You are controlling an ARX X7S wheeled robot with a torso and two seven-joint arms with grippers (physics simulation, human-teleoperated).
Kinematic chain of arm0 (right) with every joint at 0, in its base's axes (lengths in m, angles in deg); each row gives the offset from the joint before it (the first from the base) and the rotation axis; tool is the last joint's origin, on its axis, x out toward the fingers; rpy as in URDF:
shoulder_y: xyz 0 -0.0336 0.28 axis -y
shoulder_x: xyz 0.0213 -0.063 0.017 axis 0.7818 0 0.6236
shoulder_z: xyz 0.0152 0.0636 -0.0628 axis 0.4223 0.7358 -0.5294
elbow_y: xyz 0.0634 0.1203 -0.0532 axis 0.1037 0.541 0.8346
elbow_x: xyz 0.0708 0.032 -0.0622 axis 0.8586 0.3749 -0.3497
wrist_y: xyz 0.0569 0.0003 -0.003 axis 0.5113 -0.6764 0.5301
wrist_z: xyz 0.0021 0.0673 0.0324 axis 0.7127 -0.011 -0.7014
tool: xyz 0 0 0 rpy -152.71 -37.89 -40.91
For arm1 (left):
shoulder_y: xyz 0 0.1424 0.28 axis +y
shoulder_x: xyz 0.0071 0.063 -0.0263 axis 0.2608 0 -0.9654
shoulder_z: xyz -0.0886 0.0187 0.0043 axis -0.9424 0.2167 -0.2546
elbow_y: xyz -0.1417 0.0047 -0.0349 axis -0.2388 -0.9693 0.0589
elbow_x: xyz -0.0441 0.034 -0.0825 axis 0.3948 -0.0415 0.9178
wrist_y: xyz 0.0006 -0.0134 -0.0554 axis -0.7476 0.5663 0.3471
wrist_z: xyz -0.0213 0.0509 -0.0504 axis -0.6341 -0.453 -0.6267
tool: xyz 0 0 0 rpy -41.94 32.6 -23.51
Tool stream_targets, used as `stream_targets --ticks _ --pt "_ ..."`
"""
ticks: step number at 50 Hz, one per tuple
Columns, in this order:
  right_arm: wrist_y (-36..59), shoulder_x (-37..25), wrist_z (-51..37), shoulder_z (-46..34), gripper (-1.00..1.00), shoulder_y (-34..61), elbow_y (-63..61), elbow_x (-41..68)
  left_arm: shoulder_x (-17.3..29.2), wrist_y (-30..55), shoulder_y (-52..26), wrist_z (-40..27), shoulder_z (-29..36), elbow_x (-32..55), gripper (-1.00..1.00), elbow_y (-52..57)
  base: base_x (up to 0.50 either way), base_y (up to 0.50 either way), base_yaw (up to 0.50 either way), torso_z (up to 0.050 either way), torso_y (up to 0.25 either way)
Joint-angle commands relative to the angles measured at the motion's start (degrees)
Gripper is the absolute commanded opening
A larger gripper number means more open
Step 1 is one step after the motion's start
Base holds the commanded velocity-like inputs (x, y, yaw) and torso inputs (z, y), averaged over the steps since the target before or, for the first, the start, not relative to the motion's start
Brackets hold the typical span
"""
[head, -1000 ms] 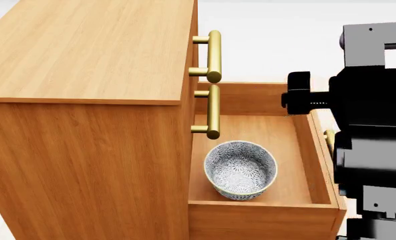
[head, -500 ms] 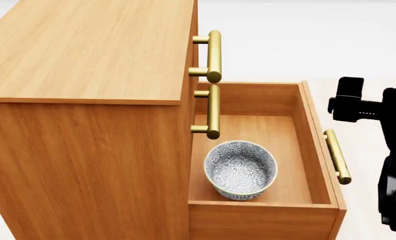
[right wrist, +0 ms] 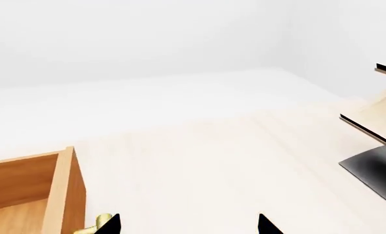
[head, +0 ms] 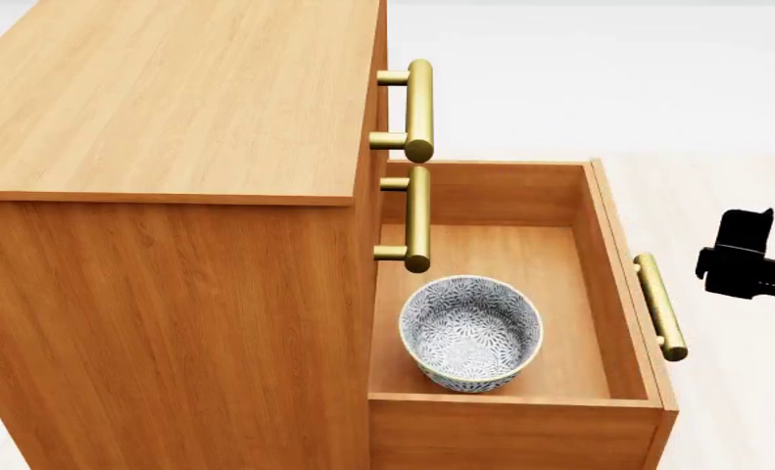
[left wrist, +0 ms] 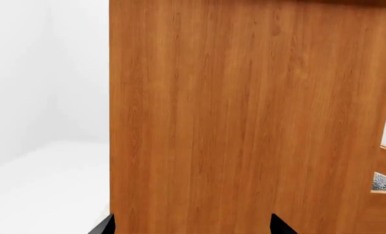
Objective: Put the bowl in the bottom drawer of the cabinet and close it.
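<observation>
**Bowl sits in the open bottom drawer; both claws empty**

The bowl (head: 471, 332) rests upright on the floor of the bottom drawer (head: 616, 294), toward the drawer's near side wall and close to the cabinet (head: 165, 196) face. The drawer is pulled well out, its brass bar handle (head: 659, 306) lying along the outer front board.

The right gripper (right wrist: 187, 225) shows only two dark fingertips in its wrist view, set wide apart with nothing between them, so it is spread. Just beside one fingertip sits a bit of the drawer's brass handle (right wrist: 96, 225), and beyond that the drawer's corner and inner wall (right wrist: 23, 180). Ahead of this claw lies pale floor; off to its far side stand slanted pale boards (right wrist: 375, 114). In the head view a black part of the right arm (head: 750, 259) hangs just outside the drawer front, apart from the handle and well apart from the bowl.

The left gripper (left wrist: 191, 226) likewise shows two dark tips spread apart and empty. Directly ahead of it is the cabinet's plain side panel (left wrist: 245, 117), filling most of that view; past the panel's edge a sliver of the bowl (left wrist: 384, 182) peeks from the drawer.
</observation>
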Motion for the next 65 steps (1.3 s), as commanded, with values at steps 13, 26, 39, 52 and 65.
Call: stream_targets --ticks 13,26,39,52,65 --pt "-3.7 0.0 -1.5 2.6 1.00 -7.3 -0.6 -0.1 -0.1 -0.5 -0.1 -0.3 0.1 -0.8 1.00 -0.5 0.00 0.00 0.00 0.000 0.000" --pt "-7.4 -0.1 -2.4 2.7 1.00 -10.6 2.5 -0.9 -0.1 -0.6 -0.2 -0.3 0.3 -1.1 1.00 -0.5 0.00 0.00 0.00 0.000 0.000" --pt "-10.8 0.0 -3.2 2.9 1.00 -12.8 6.2 -1.3 0.1 -0.7 -0.1 -0.3 0.5 -1.2 1.00 -0.3 0.00 0.00 0.00 0.000 0.000" --pt "-13.2 0.1 -3.6 2.8 1.00 -14.1 9.1 -1.6 0.1 -0.7 -0.2 -0.4 0.5 -1.1 1.00 -0.4 0.00 0.00 0.00 0.000 0.000" --pt "-15.8 0.3 -4.6 1.8 1.00 -15.3 11.7 -2.7 0.0 -1.0 -0.3 -0.6 0.5 -1.3 1.00 -0.8 0.00 0.00 0.00 0.000 0.000"
